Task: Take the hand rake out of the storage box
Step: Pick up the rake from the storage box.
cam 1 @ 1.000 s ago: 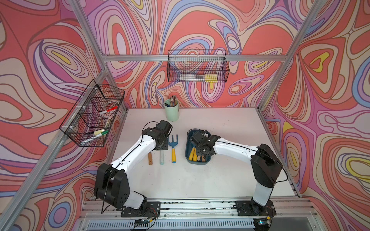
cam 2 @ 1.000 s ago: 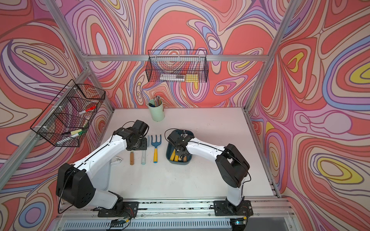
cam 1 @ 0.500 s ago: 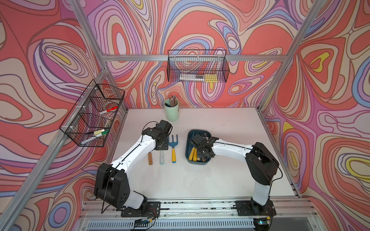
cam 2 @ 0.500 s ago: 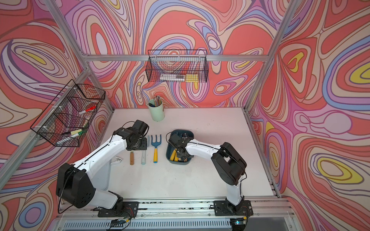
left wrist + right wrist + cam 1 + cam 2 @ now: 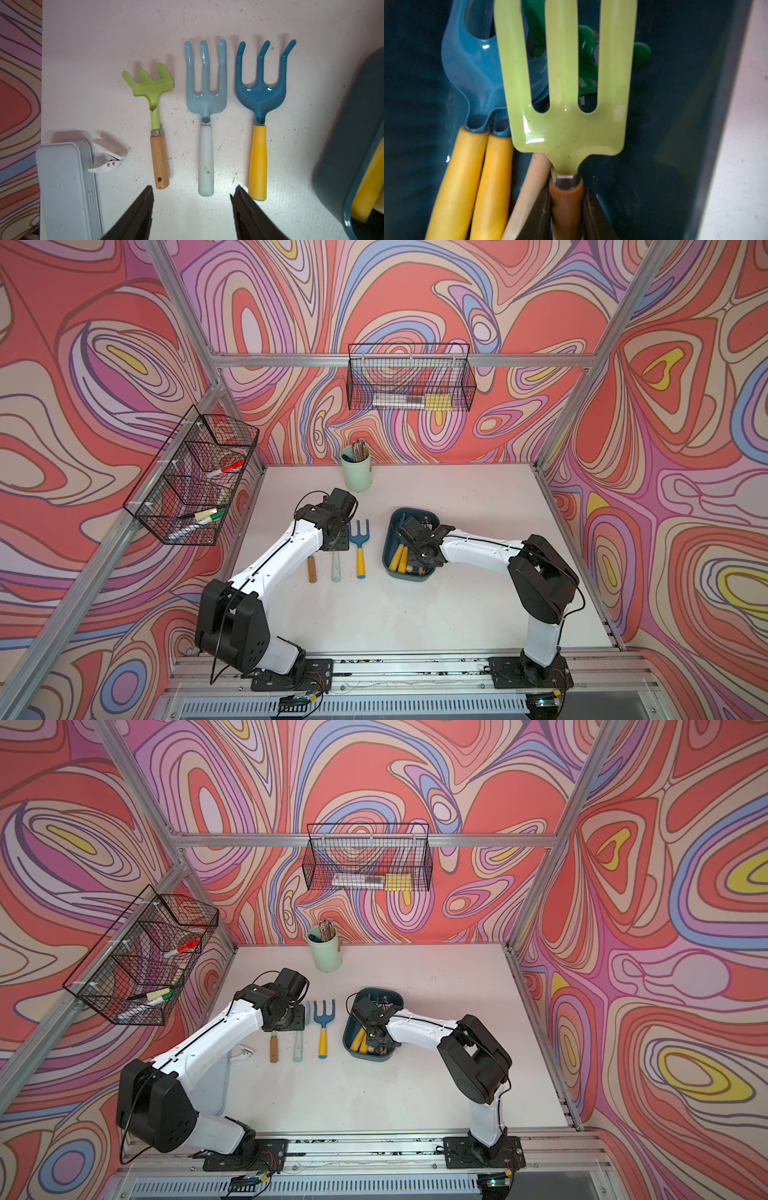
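Snagging looks the likeliest trouble from here. The right gripper [image 5: 566, 196] is clamped on the brown handle of the hand rake [image 5: 566, 133], just below its metal collar. The rake lies inside the storage box [image 5: 675, 104], not yet clear of it. Its 3 pale green tines lie over a dark green tool [image 5: 586, 62] and partly over the blue heads of 2 yellow-handled tools [image 5: 458, 182]. A pale wooden handle [image 5: 529, 187] leans against the rake's neck beside one finger. A straight lift should part them, but a pull along the box could hook a tine on a neighbour and drag it out. It could also shift the box, which looks light. The handle is round and smooth, so the head-heavy rake might swivel in the grip. The left gripper [image 5: 193, 188] hangs with jaws apart and empty over 3 tools laid on the table [image 5: 104, 62], beside the box.
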`<action>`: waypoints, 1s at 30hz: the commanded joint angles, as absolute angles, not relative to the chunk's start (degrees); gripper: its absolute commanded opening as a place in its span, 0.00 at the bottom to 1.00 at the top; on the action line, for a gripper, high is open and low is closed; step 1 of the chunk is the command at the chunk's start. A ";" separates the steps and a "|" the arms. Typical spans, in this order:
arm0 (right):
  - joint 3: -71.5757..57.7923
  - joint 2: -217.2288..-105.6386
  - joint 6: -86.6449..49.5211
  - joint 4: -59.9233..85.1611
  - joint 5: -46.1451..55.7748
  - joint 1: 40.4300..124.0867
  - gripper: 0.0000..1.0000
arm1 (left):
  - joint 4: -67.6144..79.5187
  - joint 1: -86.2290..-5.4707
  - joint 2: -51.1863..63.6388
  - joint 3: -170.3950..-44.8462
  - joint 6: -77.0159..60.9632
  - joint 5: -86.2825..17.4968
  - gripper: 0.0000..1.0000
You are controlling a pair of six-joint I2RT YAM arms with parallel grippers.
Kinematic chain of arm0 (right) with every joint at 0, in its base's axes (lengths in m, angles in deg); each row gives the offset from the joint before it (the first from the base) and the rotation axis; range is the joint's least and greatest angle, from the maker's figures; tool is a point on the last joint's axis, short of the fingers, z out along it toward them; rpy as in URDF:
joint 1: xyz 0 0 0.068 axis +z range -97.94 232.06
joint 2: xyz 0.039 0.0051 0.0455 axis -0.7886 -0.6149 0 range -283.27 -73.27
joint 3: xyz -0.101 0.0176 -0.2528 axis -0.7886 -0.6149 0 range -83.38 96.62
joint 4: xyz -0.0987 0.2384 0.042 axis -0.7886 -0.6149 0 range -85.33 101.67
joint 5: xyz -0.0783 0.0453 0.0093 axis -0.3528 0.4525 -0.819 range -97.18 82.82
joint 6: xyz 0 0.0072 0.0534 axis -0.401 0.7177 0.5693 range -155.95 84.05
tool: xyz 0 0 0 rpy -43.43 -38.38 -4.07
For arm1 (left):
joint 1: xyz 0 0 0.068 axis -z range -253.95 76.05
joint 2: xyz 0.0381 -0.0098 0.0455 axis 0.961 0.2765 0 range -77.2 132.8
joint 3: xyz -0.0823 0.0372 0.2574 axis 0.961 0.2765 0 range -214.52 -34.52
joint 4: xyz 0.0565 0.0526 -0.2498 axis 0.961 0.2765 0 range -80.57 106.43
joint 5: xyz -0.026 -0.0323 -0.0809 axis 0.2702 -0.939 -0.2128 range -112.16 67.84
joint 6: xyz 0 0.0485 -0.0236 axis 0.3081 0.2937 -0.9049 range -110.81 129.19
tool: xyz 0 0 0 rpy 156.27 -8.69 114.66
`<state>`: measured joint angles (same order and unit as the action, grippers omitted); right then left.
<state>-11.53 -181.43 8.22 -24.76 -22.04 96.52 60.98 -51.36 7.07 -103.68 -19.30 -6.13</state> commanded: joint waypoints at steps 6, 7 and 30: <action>-11.66 -180.16 7.28 -24.65 -21.83 96.14 0.03 | 62.24 -51.01 7.97 -105.96 -19.06 -4.85 0.64; -11.29 -179.70 6.98 -24.79 -22.07 96.16 0.03 | 62.26 -51.05 8.04 -106.07 -19.11 -4.85 0.64; -4.53 -170.80 0.64 -32.27 -26.75 95.77 0.00 | 61.85 -51.01 8.86 -106.15 -19.37 -4.07 0.64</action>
<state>-6.63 -172.84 2.82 -30.18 -24.20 96.33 60.98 -51.36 8.09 -104.97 -19.32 -5.41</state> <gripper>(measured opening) 0.241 0.641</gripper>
